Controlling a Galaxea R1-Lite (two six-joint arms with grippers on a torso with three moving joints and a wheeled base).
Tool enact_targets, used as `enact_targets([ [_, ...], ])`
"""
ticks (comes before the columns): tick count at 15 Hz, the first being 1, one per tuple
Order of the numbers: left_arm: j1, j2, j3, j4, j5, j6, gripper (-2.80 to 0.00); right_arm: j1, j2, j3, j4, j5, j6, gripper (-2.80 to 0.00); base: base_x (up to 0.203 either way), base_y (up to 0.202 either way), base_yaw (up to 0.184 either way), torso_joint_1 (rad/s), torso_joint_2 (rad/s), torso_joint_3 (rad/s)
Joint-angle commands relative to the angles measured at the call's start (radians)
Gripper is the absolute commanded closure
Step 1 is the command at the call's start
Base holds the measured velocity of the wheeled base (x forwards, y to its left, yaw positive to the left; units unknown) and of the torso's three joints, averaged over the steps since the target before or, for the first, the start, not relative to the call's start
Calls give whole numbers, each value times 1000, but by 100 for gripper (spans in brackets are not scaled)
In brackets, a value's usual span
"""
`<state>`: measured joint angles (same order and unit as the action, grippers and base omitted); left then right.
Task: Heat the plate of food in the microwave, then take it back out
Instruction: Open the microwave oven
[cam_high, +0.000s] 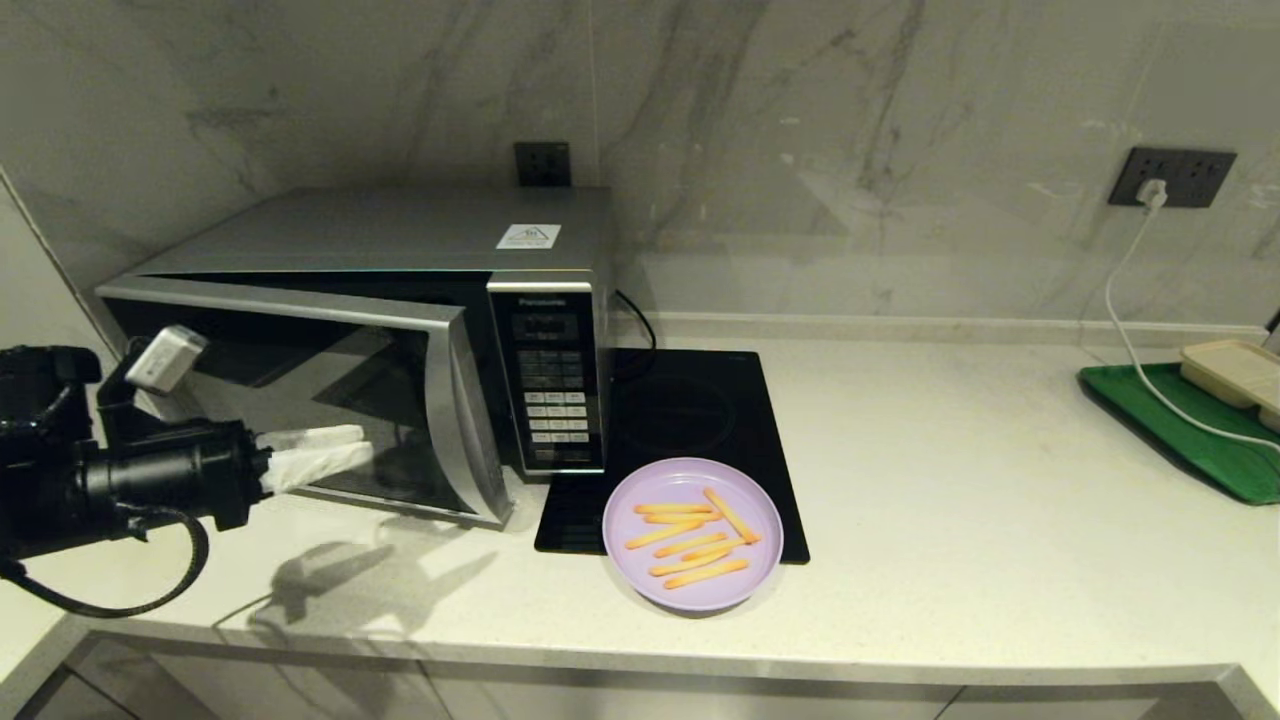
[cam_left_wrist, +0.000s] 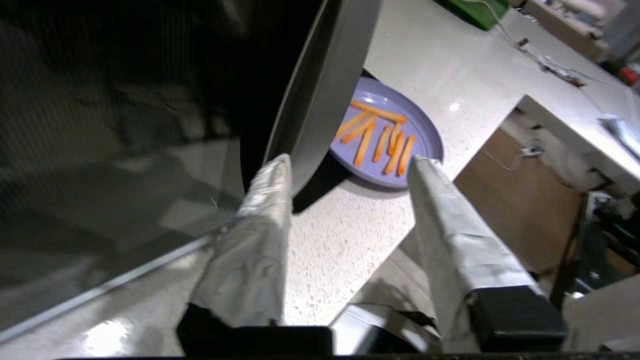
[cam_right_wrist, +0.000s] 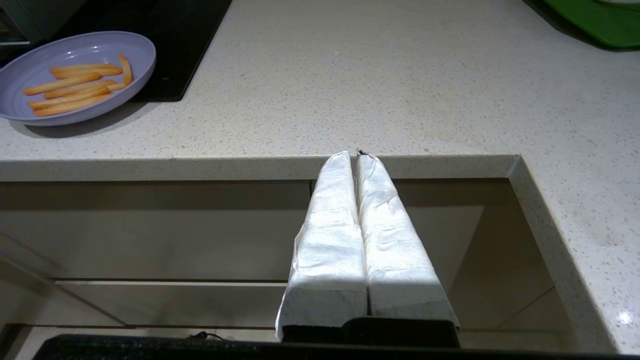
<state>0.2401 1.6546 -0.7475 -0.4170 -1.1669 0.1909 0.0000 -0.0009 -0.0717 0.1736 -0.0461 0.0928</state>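
Seven or so thin orange-yellow fries lie loosely side by side on the plate of food, a round, shallow lilac plate with a low raised rim. It sits on the pale speckled countertop, its far part overlapping the front edge of the flat black induction hob, just beside the microwave and in front of its keypad corner. Microwave: silver Panasonic box, black keypad panel, small white sticker on top, dark glass door swung partly ajar. Left gripper hovers level in front of the door glass, white-wrapped fingers parted with nothing between them; one fingertip close to the door's free edge, contact unclear. Right gripper parked below the counter's front edge, fingers pressed together, empty. Green tray far right.
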Motion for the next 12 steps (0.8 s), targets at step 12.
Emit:
enact_targets([
  [12, -490, -163, -425, 62, 1197, -86, 0, 0, 1, 0, 1, 0, 1, 0, 0, 0, 0, 0, 0, 0],
])
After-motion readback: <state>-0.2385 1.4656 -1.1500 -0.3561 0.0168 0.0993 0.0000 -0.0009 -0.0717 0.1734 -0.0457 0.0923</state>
